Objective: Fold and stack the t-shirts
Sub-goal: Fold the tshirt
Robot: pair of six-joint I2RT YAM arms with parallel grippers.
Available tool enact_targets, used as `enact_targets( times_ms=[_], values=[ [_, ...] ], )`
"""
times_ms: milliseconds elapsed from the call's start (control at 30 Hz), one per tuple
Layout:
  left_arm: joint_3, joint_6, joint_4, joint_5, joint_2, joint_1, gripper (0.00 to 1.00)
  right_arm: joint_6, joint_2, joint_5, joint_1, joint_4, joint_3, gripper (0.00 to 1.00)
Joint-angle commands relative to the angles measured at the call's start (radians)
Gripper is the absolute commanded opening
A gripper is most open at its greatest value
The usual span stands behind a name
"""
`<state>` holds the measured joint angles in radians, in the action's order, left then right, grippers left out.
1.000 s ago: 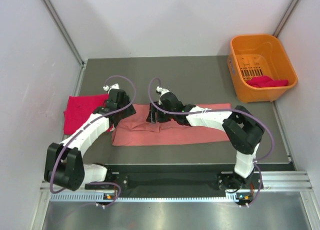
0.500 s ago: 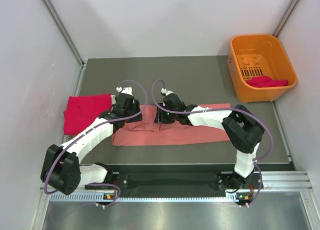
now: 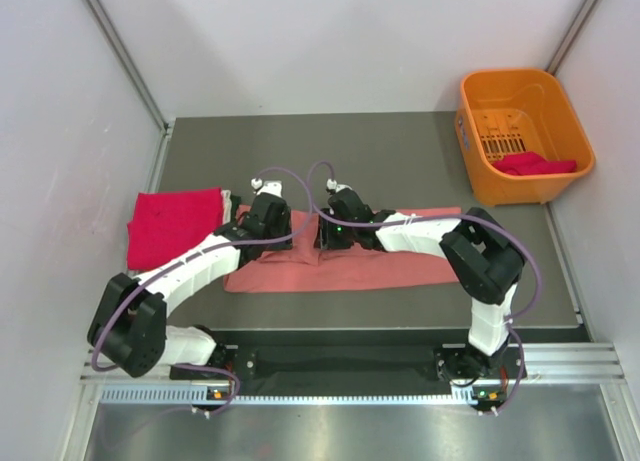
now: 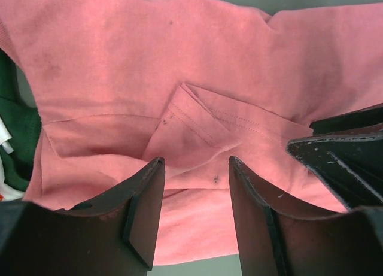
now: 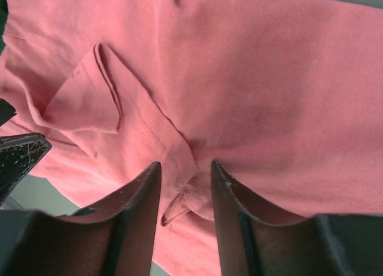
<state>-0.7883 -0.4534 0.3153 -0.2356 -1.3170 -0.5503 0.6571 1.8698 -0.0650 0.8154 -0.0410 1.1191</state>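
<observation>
Left end effector (image 4: 194, 168) apart, over sleeve fold of salmon-pink shirt (image 3: 400, 266). My right end effector (image 5: 185, 171) closing on hem ridge just beside. Bare desk (image 3: 380, 151) beyond shirt's far edge.

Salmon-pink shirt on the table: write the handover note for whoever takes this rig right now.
Left gripper: open, low over the salmon-pink shirt, a loose flap below its jaws.
Right gripper: closing on a ridge of that shirt, beside the left one.
Shirt lies as a long band across mid-table. Magenta-red shirt lies folded at the left; red cloth sits in the orange basket.
Done: several shirts folded. Left: finish folding the pink one, stack it, fetch the basket cloth.
</observation>
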Motion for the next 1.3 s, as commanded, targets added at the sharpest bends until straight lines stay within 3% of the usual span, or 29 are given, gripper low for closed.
enact_targets(
  times_ms=[0,233,433,600,967,1267],
  values=[
    [-0.005,0.024,-0.053,-0.033,-0.007,-0.008,0.52,0.007,0.005,-0.002,-0.009,0.021,-0.016,0.36],
    [-0.006,0.042,-0.07,-0.019,-0.011,-0.011,0.49,-0.005,-0.009,-0.064,-0.007,0.093,-0.041,0.0],
    [-0.009,0.056,-0.067,0.031,-0.028,-0.011,0.48,-0.008,-0.041,-0.119,-0.009,0.223,-0.13,0.0],
    [0.006,0.077,-0.09,0.044,-0.033,-0.013,0.51,-0.056,-0.038,-0.142,-0.007,0.22,-0.119,0.0],
    [0.006,0.15,-0.176,0.05,-0.093,-0.014,0.42,-0.097,-0.05,-0.167,-0.016,0.351,-0.174,0.0],
    [0.037,0.139,-0.174,0.085,-0.077,-0.017,0.47,-0.07,-0.047,-0.216,-0.032,0.414,-0.212,0.0]
  ],
)
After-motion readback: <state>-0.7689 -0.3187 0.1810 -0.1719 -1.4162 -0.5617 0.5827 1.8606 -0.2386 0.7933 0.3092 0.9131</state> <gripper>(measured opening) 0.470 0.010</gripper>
